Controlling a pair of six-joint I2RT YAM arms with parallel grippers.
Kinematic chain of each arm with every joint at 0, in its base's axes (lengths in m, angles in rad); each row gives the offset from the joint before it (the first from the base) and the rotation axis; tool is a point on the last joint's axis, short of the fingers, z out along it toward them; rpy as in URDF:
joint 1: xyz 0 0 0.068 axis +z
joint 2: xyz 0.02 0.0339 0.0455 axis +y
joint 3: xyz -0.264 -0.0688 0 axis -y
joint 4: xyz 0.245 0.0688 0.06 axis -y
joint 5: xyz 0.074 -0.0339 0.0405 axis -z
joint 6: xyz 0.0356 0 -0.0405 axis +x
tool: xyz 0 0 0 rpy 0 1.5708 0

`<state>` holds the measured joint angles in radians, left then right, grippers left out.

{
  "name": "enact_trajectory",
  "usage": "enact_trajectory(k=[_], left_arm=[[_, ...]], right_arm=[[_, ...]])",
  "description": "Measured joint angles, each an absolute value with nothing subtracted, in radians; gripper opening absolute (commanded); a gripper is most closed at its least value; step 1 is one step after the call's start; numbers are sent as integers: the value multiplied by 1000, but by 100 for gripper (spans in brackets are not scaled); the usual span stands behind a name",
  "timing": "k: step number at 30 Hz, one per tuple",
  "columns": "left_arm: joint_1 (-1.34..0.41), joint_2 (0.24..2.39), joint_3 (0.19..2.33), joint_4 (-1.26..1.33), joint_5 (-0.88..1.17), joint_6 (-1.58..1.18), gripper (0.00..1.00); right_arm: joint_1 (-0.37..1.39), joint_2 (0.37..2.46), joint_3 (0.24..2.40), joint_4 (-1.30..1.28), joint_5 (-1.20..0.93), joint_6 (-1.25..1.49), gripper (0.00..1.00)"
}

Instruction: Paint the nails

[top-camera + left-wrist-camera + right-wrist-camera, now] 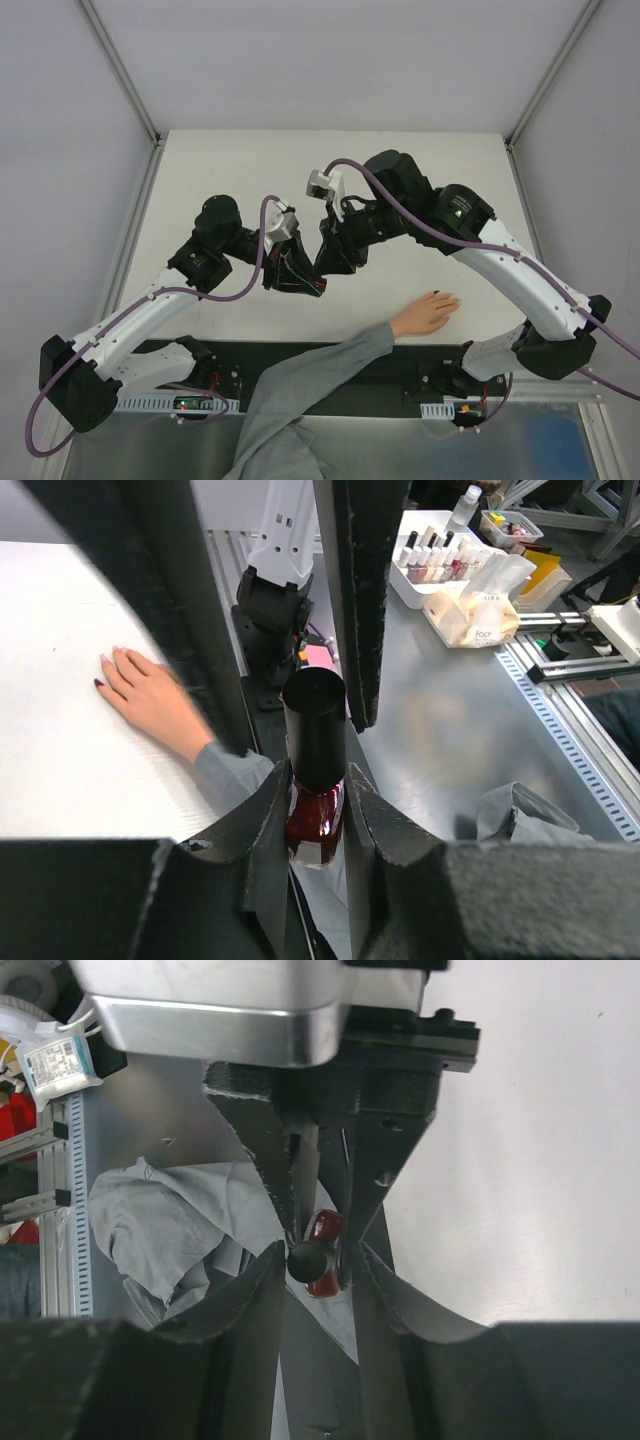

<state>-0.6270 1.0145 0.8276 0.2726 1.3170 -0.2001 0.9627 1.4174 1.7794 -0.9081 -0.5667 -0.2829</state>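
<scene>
**A:** What is the biggest thing here?

**B:** A flat white table (300,165). A bare, light-skinned human hand (425,313) with a grey sleeve (320,380) rests palm-down on it.

**A:** Where are the tools, taken from that hand?

**B:** Both meet above the table, well apart from the hand, off past its wrist side and farther from the arm bases. The left gripper (317,775) is clamped on the body of a small dark red glass bottle (315,825), holding it upright. The right gripper (318,1252) sits narrow, one finger on each side of the bottle's black cylindrical cap (315,725). I cannot tell whether the fingers press the cap.

**A:** And the nails (98,683)?

**B:** They are on the spread fingertips of the hand, away from the bottle. One looks dark red. The rest are too small to judge.
</scene>
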Motion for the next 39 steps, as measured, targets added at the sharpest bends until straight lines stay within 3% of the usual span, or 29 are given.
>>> enact_trajectory(k=[2, 3, 4, 11, 13, 19, 22, 27, 33, 39], left_arm=[[-627, 1014, 828, 270, 1308, -196, 0], [-627, 1014, 829, 264, 1300, -192, 0], [-627, 1014, 831, 254, 1295, -188, 0], [-620, 948, 827, 115, 1090, -118, 0], [-621, 906, 807, 78, 969, -89, 0], [-621, 815, 767, -5, 618, 2, 0], [-622, 817, 758, -19, 562, 26, 0], [-619, 849, 768, 25, 559, 37, 0], [-608, 950, 851, 32, 711, 35, 0], [-608, 973, 868, 41, 967, 17, 0]], right_arm=[[963, 1417, 1779, -907, -585, -282, 18], [963, 1417, 1779, -905, -592, -280, 5], [963, 1417, 1778, -902, -593, -283, 1], [969, 1370, 1667, -777, -513, -252, 0], [1003, 1356, 1637, -738, -383, -210, 1], [1277, 1525, 1791, -812, 452, 192, 0], [1315, 1555, 1782, -801, 608, 280, 21], [1282, 1524, 1754, -810, 566, 250, 52], [1231, 1379, 1721, -874, 364, 83, 60], [1151, 1261, 1708, -873, 34, -83, 59]])
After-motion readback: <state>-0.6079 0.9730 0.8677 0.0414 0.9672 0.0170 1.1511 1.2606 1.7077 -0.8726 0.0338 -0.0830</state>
